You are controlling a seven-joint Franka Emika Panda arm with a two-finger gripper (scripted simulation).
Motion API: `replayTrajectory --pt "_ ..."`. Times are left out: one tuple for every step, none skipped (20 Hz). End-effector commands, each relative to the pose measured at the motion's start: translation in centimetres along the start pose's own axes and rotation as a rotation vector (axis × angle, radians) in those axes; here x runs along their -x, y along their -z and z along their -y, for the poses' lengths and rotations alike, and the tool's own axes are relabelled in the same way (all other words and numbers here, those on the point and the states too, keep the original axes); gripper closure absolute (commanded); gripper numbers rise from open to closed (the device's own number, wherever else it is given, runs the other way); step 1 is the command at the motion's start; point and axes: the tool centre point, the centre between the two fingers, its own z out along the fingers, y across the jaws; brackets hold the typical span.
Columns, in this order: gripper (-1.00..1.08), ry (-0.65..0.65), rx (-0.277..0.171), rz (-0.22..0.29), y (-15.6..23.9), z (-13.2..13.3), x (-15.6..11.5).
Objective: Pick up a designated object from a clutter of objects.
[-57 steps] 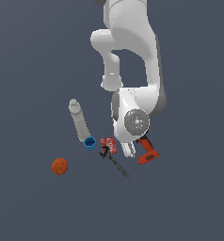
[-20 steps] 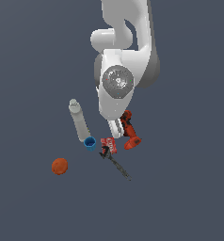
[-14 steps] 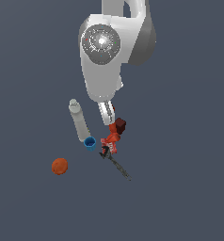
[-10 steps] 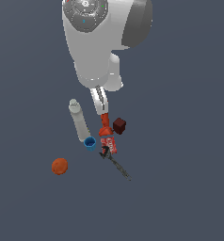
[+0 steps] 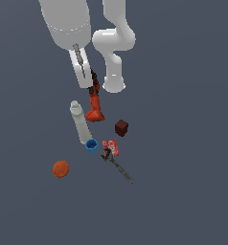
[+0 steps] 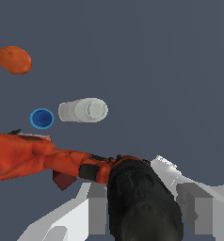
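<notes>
1. Your drill hangs in the air with its black nose up in the jaws and its blocky base pointing down; it appears clear of the desk, above and just beside the grey bottle; the wrist view shows the same drill stretching away from the camera, black nose nearest.
2. The gripper has its jaws clamped on the drill at the dark upper end; the wrist view shows pale fingers on either side of the black nose, so the hold looks firm, though you cannot see the contact faces themselves.
3. By my reading you are in the lift, the grasp already made; what remains is to carry the drill clear and hold it steady; keep the rise straight, since the long body hangs below the grip and could swing or slip.
4. Left lying on the desk are the bottle, a small blue cup touching or just beside its lower end, a red packet, a thin dark tool running out from the packet, a dark red cube and an orange ball well apart from the rest.
5. The desk is a flat, plain dark grey surface; no walls or room show in either view.
</notes>
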Motion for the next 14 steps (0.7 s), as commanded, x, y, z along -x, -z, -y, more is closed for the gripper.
replayTrajectory --pt "1.08 0.001 -0.004 -0.002 1.6 -1.2 -0.5" --pt "1.08 0.001 -0.004 -0.002 2.0 -1.5 -0.7" --pt "1.08 0.001 -0.004 -0.002 2.4 -1.8 -0.9" --pt "1.08 0.001 -0.004 -0.003 2.7 -2.1 -1.0" --pt "1.08 0.001 -0.004 -0.003 3.0 -2.3 -1.1" --pt "1.08 0.002 -0.003 -0.003 3.2 -2.5 -1.2" --pt "1.08 0.002 -0.003 -0.003 3.4 -2.6 -1.3" --pt "1.08 0.002 -0.003 -0.003 3.6 -2.7 -1.4" --pt "1.08 0.002 -0.003 -0.003 3.7 -2.8 -1.4" --pt "1.08 0.002 -0.003 -0.003 3.7 -2.8 -1.4" --pt "1.08 0.002 -0.003 -0.003 3.7 -2.8 -1.5" --pt "1.08 0.002 -0.003 -0.004 3.7 -2.8 -1.4" --pt "1.08 0.002 -0.003 -0.004 3.7 -2.7 -1.4" --pt "1.08 0.002 -0.003 -0.004 3.6 -2.6 -1.4"
